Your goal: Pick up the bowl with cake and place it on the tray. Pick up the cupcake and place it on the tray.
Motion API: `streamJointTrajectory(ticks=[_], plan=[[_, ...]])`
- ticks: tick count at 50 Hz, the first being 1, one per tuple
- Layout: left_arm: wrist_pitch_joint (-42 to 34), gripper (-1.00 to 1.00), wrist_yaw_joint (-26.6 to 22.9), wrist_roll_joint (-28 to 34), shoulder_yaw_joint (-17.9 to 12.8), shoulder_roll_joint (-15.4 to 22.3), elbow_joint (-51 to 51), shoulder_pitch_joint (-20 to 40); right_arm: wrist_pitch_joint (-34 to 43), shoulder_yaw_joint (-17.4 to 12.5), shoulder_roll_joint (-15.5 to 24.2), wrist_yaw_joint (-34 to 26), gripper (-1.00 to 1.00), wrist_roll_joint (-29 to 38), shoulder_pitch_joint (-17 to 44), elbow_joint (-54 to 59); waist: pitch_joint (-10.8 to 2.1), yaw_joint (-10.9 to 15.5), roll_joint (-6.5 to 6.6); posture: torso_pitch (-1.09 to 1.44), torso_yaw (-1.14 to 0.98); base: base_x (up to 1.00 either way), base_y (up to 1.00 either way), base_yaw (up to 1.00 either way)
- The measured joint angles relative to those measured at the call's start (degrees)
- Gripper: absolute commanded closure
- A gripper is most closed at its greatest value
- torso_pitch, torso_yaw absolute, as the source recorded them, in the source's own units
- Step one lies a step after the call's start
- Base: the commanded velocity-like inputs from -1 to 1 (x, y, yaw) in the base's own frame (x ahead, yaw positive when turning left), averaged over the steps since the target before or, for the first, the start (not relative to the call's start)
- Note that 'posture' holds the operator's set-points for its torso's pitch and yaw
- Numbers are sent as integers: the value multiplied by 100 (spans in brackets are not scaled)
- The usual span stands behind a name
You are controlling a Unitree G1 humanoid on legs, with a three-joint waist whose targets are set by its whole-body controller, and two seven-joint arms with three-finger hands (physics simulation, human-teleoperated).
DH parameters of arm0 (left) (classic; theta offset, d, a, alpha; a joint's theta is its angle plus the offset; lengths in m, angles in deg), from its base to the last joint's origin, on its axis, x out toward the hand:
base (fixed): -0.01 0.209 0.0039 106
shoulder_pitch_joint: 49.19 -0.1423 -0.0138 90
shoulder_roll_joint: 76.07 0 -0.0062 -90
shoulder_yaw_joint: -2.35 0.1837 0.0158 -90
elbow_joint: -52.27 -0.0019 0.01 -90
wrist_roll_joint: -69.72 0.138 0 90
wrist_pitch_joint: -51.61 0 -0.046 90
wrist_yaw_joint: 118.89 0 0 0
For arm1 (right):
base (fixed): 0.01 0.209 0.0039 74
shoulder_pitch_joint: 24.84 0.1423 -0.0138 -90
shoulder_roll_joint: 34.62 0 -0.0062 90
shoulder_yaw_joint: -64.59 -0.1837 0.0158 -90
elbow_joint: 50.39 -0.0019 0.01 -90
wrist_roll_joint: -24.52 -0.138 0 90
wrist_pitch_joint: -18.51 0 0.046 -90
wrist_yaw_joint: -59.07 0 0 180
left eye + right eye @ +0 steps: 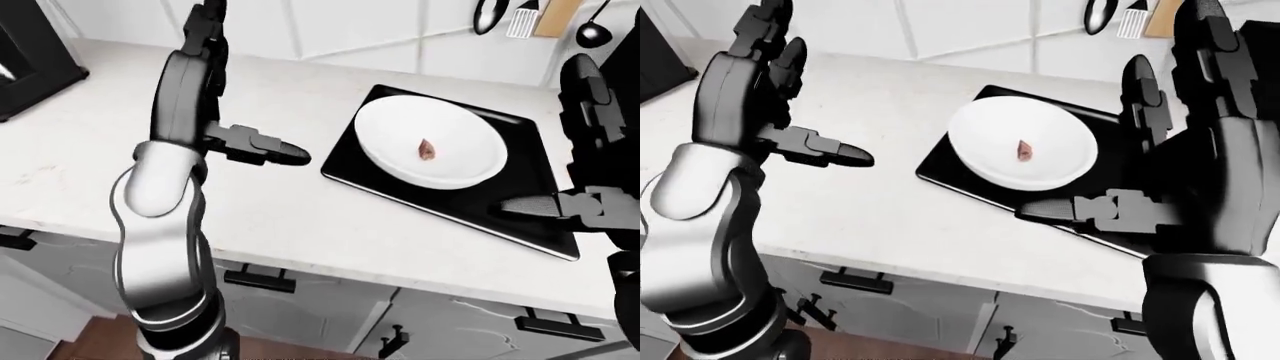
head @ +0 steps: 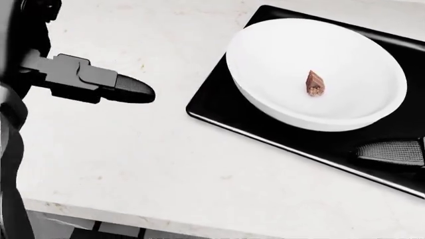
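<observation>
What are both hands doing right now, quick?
Left hand: open, empty, raised over the counter.
Right hand: open, empty, beside the tray.

Both hands (image 1: 765,97) raised (fingers spread).

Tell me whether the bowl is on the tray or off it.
On it: the bowl with cake rests upright inside the black tray, neither hand touching it.

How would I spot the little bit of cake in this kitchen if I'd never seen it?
Find the white counter, then the black tray lying on it. A wide white bowl sits on the tray, and the cake is the small brown wedge near its middle, the only coloured speck on all that white.
</observation>
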Motion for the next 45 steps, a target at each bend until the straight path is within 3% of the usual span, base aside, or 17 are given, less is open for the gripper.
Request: streamJointTrajectory(ticks=[4, 10, 12, 14, 15, 19, 21, 23, 25, 28, 31, 33, 38, 39, 42, 45], plan=[[-518, -100, 168, -626, -80, 200, 79, 96, 93, 73, 47, 55, -100, 40, 37, -24, -10, 17, -7, 0, 0, 0, 0, 0], [-545, -100, 578, -1241, -164, 510, -5, 112, 45, 124, 62, 94, -100, 33, 20, -30, 0, 10, -8, 0, 0, 0, -7, 0], [-561, -100, 693, -1316, -148, 591, 45, 109, 53, 170, -28, 59, -100, 36, 8, -5, 44, 68, 83, 0, 0, 0, -64, 0], [-560, -100, 787, -1338, -177, 663, 72, 26, 93, 276, -94, -18, -100, 33, 7, 20, 34, 108, 290, 0, 0, 0, 0, -69], [-553, -100, 835, -1327, -213, 690, 69, 32, 99, 296, -107, -67, -100, 35, 6, 17, 4, 89, 275, 0, 0, 0, 0, -76], [-504, -100, 939, -1331, -187, 737, 259, 194, 26, 122, -122, -131, -100, 90, -60, -54, 46, -1, -52, 0, 0, 0, 0, -77], [-508, -100, 925, -1375, -104, 725, 385, 218, -15, 72, -104, -123, -100, 131, -78, -30, -39, -111, -144, 0, 0, 0, 0, -76], [-565, -100, 876, -1446, 19, 687, 437, 160, -20, 56, -145, -103, -100, 184, -154, 10, -68, -197, -72, 0, 0, 0, 0, -26], [-652, -100, 813, -1529, 81, 712, 444, 201, -24, 48, -136, -81, -100, 237, -126, -14, 20, -140, -3, 0, 0, 0, 0, 0], [-723, -100, 791, -1548, -14, 779, 536, 193, -42, 166, -165, -116, -100, 296, -77, -13, 93, -119, 154, 0, 0, 0, 0, 0], [-756, -100, 810, -1518, -155, 856, 565, 220, -33, 213, -188, -166, -100, 306, -102, 17, 33, -148, 345, 0, 0, 0, 0, 0], [-817, -100, 838, -1508, -261, 901, 602, 197, -14, 291, -221, -184, -100, 293, -130, 25, 83, -101, 250, 0, 0, 0, 0, 0], [-907, -100, 906, -1572, -374, 991, 635, 187, -4, 344, -283, -268, -100, 329, -81, -19, 45, -26, 115, 0, 0, 0, -10, 0], [-897, -100, 921, -1591, -379, 1003, 632, 166, -7, 367, -311, -288, -100, 353, -84, -16, 46, 1, 147, 0, 0, 0, -48, 0], [-906, -100, 963, -1637, -419, 1042, 630, 106, -13, 454, -372, -378, -100, 430, -128, -34, -66, 7, 474, 0, 0, 0, -49, 0], [-858, -100, 993, -1683, -402, 1073, 730, 175, -55, 424, -416, -452, -100, 540, -152, -40, -128, 12, 492, 0, 0, 0, -51, 0]])
